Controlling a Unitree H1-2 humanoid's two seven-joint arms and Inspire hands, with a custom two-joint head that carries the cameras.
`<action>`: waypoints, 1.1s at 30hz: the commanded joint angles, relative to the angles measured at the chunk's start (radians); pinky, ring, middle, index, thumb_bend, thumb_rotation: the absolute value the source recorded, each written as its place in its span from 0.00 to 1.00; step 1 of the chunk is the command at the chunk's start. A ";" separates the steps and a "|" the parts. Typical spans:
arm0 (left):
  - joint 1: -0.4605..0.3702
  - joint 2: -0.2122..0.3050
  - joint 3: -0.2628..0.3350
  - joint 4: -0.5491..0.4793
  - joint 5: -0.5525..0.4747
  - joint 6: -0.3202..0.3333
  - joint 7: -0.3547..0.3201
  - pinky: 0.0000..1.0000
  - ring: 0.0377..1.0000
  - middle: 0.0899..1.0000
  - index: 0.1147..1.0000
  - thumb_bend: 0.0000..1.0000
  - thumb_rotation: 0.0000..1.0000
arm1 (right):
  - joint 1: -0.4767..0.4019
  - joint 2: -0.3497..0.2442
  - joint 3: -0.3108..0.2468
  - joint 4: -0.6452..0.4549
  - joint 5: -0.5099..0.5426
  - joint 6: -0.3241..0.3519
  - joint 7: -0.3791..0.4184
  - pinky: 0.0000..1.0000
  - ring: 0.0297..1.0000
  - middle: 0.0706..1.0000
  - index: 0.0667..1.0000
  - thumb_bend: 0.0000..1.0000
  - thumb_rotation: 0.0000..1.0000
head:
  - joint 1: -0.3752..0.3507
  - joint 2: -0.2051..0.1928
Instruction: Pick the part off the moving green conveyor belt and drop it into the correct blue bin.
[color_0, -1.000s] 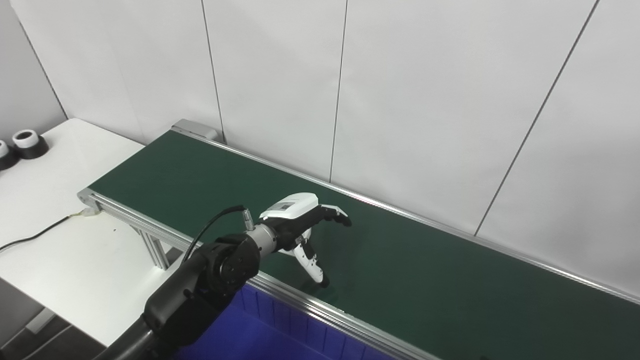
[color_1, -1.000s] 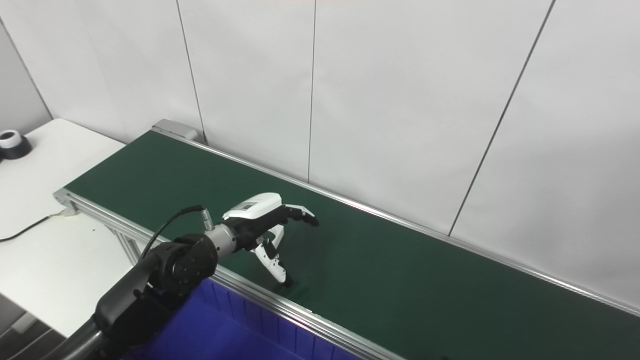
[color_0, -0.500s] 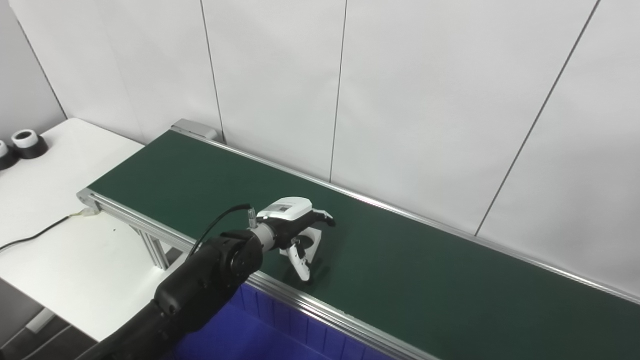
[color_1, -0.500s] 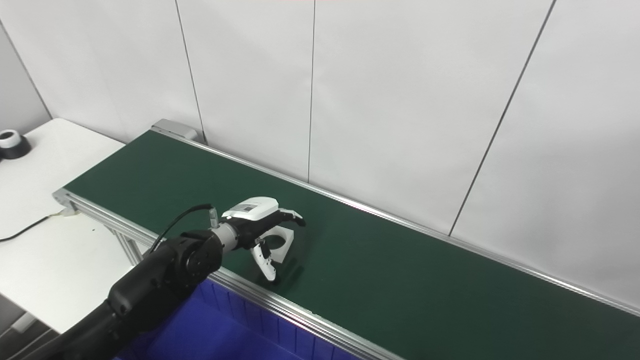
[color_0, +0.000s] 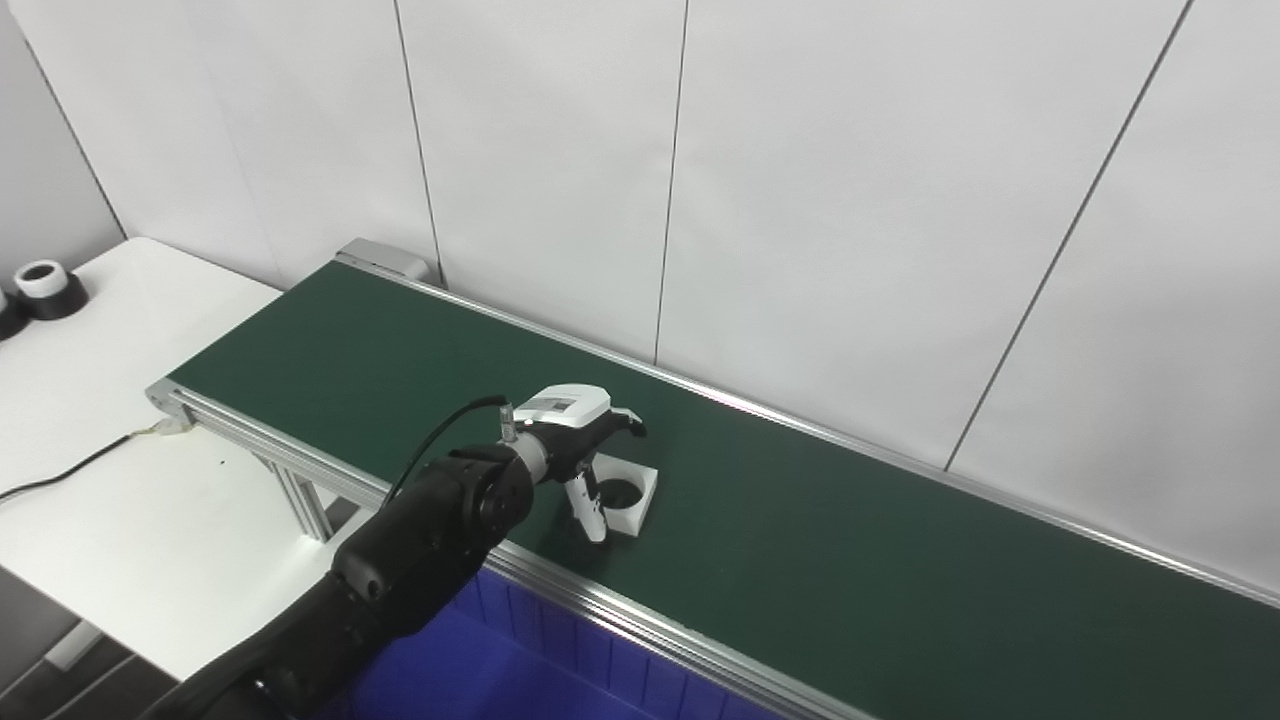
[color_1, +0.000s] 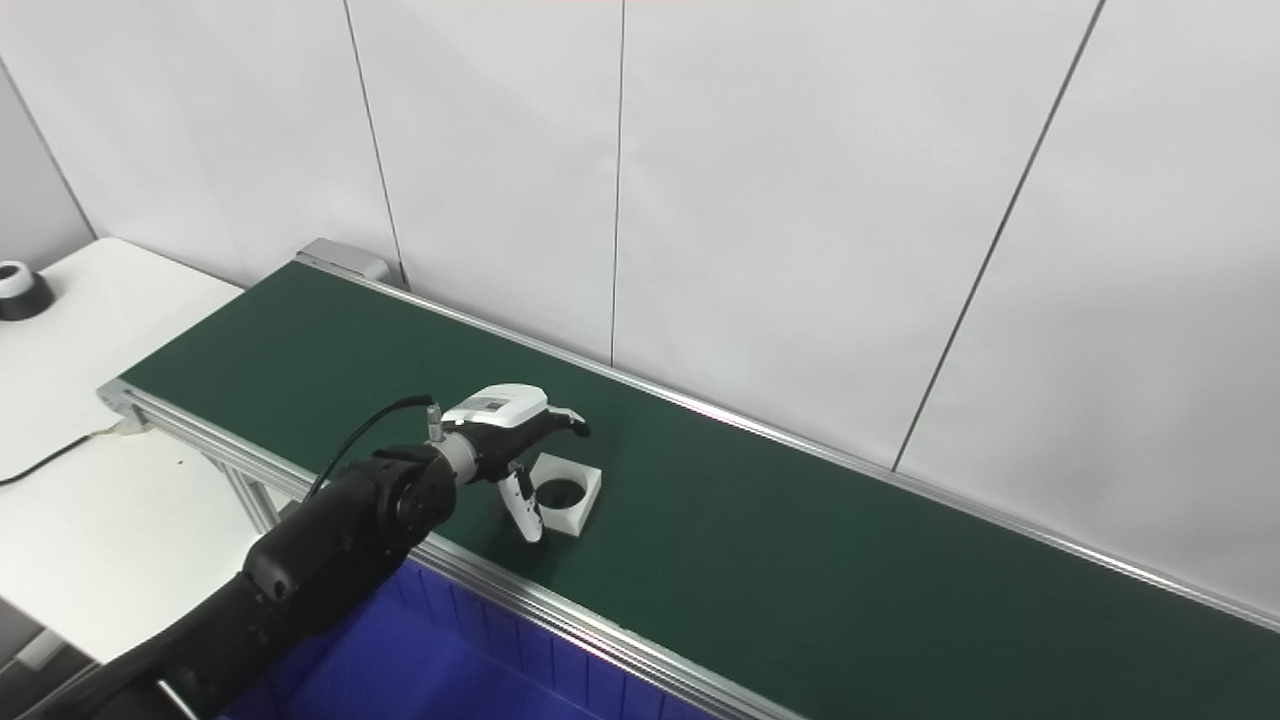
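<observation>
Left eye view. Left hand (color_0: 580, 440) hangs over the belt (color_0: 800, 530) near its front rail, about a third of the way along from the belt's left end. The part (color_0: 625, 497), a white square block with a round dark hole in its top, lies flat on the belt just right of the hand. Thumb points down at the part's left face, touching it or nearly so; the other fingers arch over the part's far left corner. Fingers are spread and not clamped: hand open, nothing held. Part not lifted. A bin (color_0: 520, 670) sits below the front rail, directly under the arm; only a slice of its blue wall and interior shows. White table (color_0: 120, 490) at the left end of the belt carries a cable (color_0: 60, 475) and a black-and-white ring (color_0: 45, 288) at its far left corner.

Right eye view. Same layout, slightly shifted. Part (color_1: 567, 493) clearly rests on the belt (color_1: 760, 560), hole facing up, free on its right and front sides. Left hand (color_1: 510, 435) brackets it from the left, thumb alongside, fingers above the back corner. Whether any finger bears on the part, cannot tell. Bin (color_1: 430, 660) below the rail. Right hand not visible in either view.

Status, judged: reach done, grasp not made. Left to do: close on part, lift, carry over front rail, release into bin. Only one bin visible, so which one is correct cannot be checked here.
</observation>
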 joint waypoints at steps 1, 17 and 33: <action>-0.057 0.009 0.004 -0.001 0.018 0.033 0.028 0.89 0.88 0.90 0.85 0.87 0.01 | -0.003 0.009 -0.002 -0.027 -0.006 -0.053 -0.001 0.59 0.66 0.72 0.79 0.57 0.46 | -0.001 0.000; -0.068 -0.027 -0.103 0.067 0.084 0.085 0.041 0.95 0.91 0.89 0.83 0.88 0.03 | 0.008 0.031 -0.002 -0.034 -0.015 -0.053 -0.001 0.60 0.67 0.73 0.80 0.59 0.46 | -0.032 0.000; -0.062 -0.092 -0.187 0.144 0.077 0.053 0.101 0.93 0.89 0.87 0.79 0.85 0.04 | 0.018 0.037 0.003 -0.046 -0.018 -0.053 0.000 0.60 0.67 0.73 0.80 0.59 0.46 | -0.051 0.008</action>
